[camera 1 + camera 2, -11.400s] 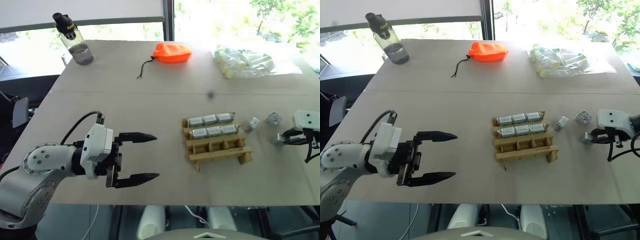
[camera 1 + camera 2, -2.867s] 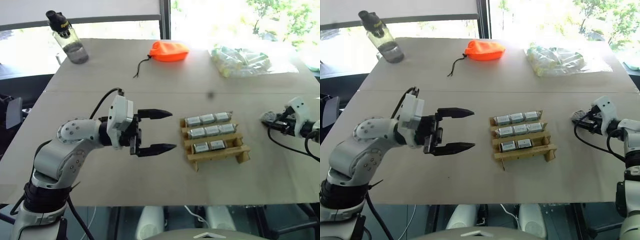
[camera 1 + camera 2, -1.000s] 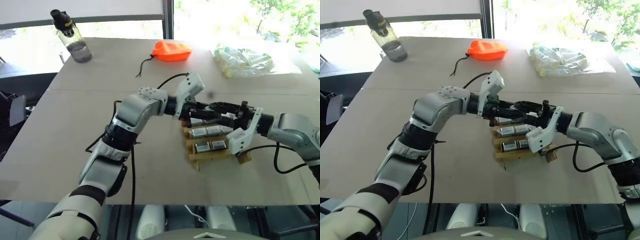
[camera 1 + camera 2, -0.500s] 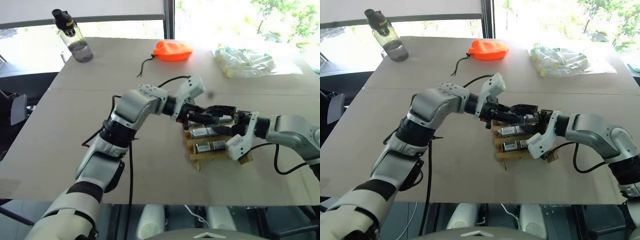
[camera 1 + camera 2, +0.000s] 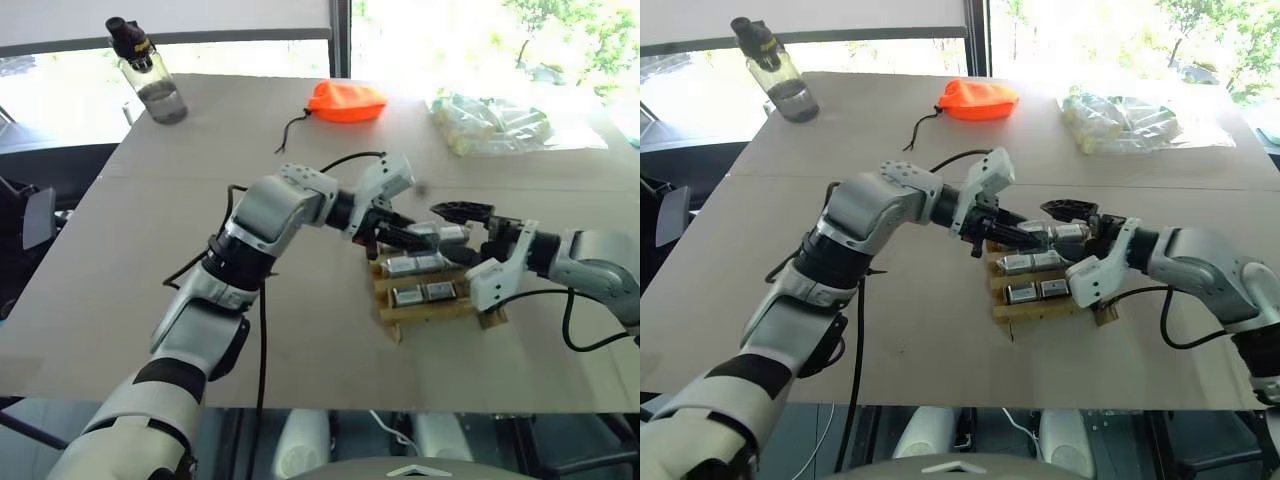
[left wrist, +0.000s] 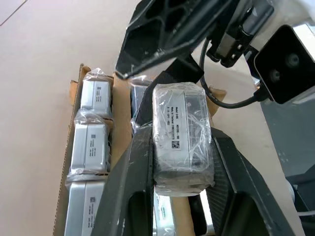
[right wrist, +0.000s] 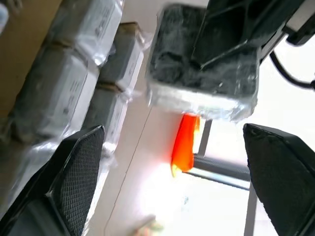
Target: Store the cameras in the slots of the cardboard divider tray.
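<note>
- The brown cardboard divider tray [image 5: 437,312] sits on the pale tabletop [image 5: 150,280], and everything here is best placed from it.
- The left gripper [image 6: 173,162] is over the tray's far rows, its two black fingers [image 6: 129,183] clamped on a small silver-grey camera wrapped in clear film [image 6: 181,132]; a printed label faces the wrist camera.
- From the head views that held camera [image 5: 1065,233] is a small bright block just above the tray's far edge; I cannot make out whether it touches the tray.
- The right gripper [image 5: 1072,225] is right beside it on the tray's right, with its jaws spread wide and nothing between them; in the right wrist view its two mesh-textured fingers [image 7: 74,172] stand either side of the wrapped camera [image 7: 204,66] without touching it.
- The cameras already in the tray [image 6: 88,147] lie in wrapped rows; the head view shows two [image 5: 425,292] in the near row and more in the middle one [image 5: 412,264].
- The far row is hidden by both arms, so I cannot count it, and the tray's right end is covered by the right gripper's white housing [image 5: 492,283].
- Well beyond the tray: an orange fabric pouch with a dark cord [image 5: 345,102], a clear bag of pale greenish items [image 5: 495,125] washed out by window glare, and a clear water bottle with a black cap [image 5: 150,85] far off to the left.
</note>
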Robot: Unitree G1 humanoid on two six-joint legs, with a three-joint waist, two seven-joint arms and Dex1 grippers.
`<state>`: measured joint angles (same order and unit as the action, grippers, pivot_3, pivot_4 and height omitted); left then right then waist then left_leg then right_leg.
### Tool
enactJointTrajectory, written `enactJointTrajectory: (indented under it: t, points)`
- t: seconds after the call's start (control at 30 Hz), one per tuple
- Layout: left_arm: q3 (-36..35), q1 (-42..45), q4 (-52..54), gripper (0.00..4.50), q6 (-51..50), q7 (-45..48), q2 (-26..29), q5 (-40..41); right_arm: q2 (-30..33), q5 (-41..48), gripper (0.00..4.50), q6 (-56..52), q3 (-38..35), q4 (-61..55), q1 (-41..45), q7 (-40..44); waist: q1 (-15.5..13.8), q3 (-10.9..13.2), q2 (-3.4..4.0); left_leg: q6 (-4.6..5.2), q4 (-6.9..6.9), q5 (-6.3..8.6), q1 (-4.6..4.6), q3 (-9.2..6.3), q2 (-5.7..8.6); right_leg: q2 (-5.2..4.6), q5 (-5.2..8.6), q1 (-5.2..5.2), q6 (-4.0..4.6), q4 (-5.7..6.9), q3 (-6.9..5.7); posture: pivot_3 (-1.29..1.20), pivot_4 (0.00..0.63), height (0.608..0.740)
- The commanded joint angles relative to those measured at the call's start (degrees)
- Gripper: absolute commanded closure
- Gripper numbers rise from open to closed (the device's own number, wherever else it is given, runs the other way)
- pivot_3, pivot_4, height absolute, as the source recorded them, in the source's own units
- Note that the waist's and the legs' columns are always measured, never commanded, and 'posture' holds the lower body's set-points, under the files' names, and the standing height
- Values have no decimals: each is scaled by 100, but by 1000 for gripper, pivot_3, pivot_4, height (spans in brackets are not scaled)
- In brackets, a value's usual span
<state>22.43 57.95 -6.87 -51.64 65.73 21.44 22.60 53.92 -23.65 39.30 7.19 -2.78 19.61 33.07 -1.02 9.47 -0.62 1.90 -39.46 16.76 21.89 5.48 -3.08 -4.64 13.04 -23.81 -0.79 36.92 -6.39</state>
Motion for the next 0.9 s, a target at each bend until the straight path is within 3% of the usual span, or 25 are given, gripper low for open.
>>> enactJointTrajectory:
  t: [0.03, 0.23, 0.37, 0.5, 0.63, 0.9]
  points:
    - [-270, -48, 362, 3673, 144, -256, -144, 53, 281, 1254, 47, -776, -758, -236, -728, 429, -14, 0, 0, 0, 0, 0, 2, -3, 0, 0, 0, 0, 0, -1, 0, 0, 150, 726]
    - [-276, -274, 621, 3673, 259, -1014, -739, -67, 19, 5113, 47, -3953, -2548, -1238, -3170, 1562, -55, 1, -1, 1, 2, 0, -5, -22, 2, -2, -1, 15, 2, -2, -5, 0, 150, 726]
    - [-158, -346, 711, 3673, 281, -1397, -1117, -169, -340, 6279, 47, -4943, -3289, -1302, -4210, 2079, -96, -3, -1, 8, -6, 3, -14, -47, 10, 3, -1, 23, 1, 0, -9, 0, 150, 726]
    - [110, -449, 681, 3673, 393, -1597, -1290, -395, -530, 6411, 47, -5158, -3480, -1085, -4696, 2519, -87, -4, 1, 23, -4, 11, -16, -57, 7, 9, 1, 24, 0, 0, 1, 0, 150, 726]
    - [395, -610, 787, 3673, 465, -1687, -1335, -562, -1131, 6363, 47, -4256, -3695, -751, -4620, 3026, -80, -4, 2, 33, 0, 17, -14, -61, 5, 15, 1, 20, 0, -2, 3, 0, 150, 726]
    - [637, -729, 835, 3673, 558, -1833, -1509, -710, -1090, 6089, 47, -3827, -3534, -153, -4587, 4156, -116, -5, 2, 17, 1, 8, -11, -59, 13, 9, 0, 17, 1, -5, 5, 0, 150, 726]
